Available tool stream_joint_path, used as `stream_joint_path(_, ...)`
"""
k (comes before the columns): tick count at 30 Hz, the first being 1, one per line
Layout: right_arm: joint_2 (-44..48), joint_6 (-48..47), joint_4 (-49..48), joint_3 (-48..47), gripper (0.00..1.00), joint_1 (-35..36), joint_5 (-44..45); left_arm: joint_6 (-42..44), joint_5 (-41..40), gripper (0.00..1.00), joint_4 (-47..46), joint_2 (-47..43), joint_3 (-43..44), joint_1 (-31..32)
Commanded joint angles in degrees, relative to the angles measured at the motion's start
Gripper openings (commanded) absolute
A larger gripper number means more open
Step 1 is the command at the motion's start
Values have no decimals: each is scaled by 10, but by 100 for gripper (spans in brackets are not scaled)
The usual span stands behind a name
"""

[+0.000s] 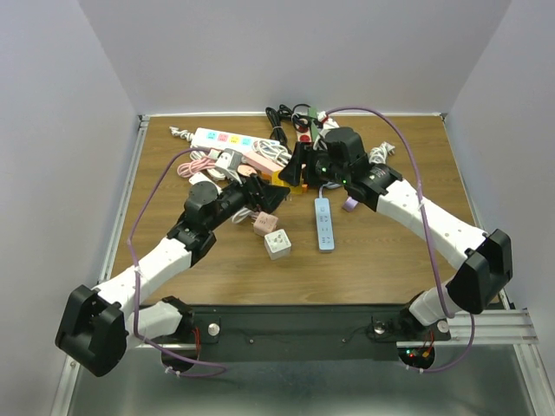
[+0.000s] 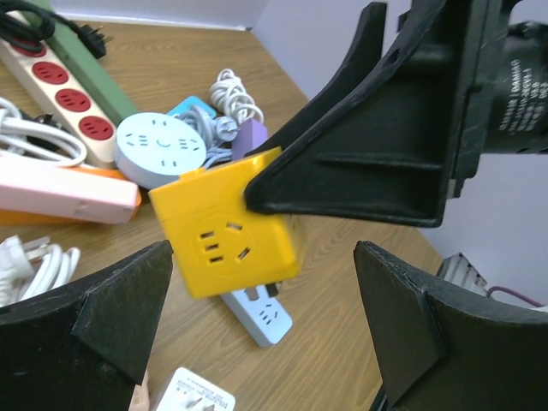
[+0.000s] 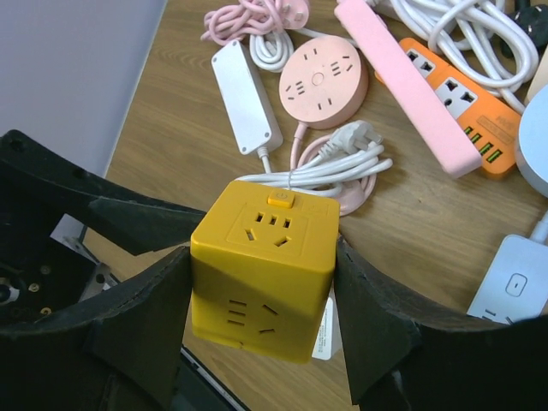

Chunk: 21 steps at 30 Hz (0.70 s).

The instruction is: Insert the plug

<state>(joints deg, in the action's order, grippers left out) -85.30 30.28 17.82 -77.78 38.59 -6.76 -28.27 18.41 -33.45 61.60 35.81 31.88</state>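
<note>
My right gripper is shut on a yellow cube socket and holds it above the table, one finger on each side. In the left wrist view the cube hangs tilted with metal prongs under it, above a white-grey power strip lying flat on the wood. My left gripper is open and empty, its fingers spread wide just short of the cube. In the top view both grippers meet at table centre, left and right, with the strip just in front.
A pile of strips and cords fills the back centre: a white strip with coloured sockets, a red-socket strip, a round pale socket, a pink strip, an orange strip. A white cube adapter and a pink adapter lie nearer.
</note>
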Motion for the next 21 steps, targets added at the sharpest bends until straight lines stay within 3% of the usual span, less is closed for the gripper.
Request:
stream_joint_path(1,31,10,-64,-5,0,-4,-31,-27,22,99,-67,13,-1,1)
stream_joint_path(17,59,21,-96,31,1,-3,-66,-56,18,98,-108,47,-6,1)
stream_joint_path(19,58,20,-97,36,0,-4,-69,-56,19,94,-114,53,-6,1)
stream_joint_path(21,57,21,-97,44,0,-3,-77,-57,23,83,-123,60,-7,1)
